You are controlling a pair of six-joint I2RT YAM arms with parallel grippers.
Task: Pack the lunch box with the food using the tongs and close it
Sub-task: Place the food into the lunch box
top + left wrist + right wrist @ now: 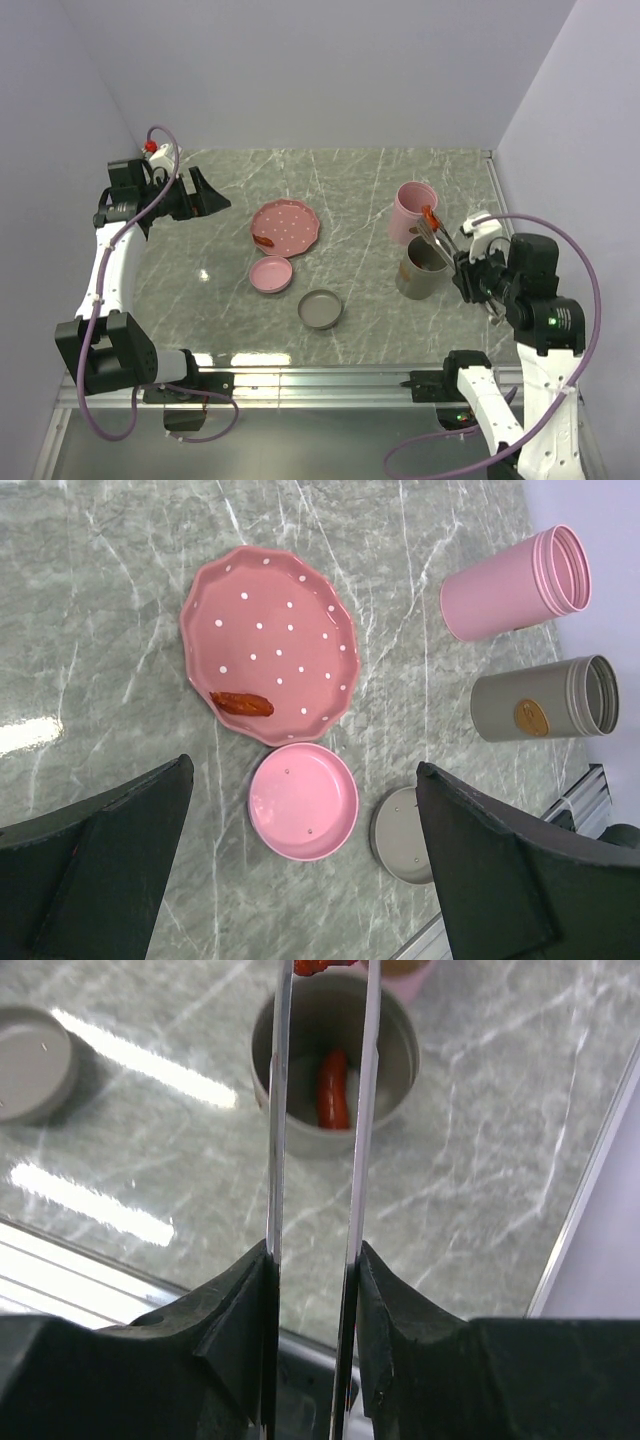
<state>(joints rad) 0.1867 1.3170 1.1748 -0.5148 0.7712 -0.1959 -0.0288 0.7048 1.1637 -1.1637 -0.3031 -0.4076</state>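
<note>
Right gripper (312,1260) is clamped on the tongs (275,1160). They're squeezed nearly parallel, tips pinching a red sausage (318,966) at the top edge of the wrist view. It's hanging by the far rim of the grey tub (395,1090), right next to the pink tub (410,205); hard to say which one it's over. Looks like drop-off time: centre it, then ease the squeeze. A packed sausage (333,1088) sits in the grey tub, and a spare sausage (242,703) waits on the plate (300,610). Left gripper (208,190) hangs wide open, upper left.

Tongs (441,241) pinching red sausage (428,214), beside pink tub (405,216)
</note>
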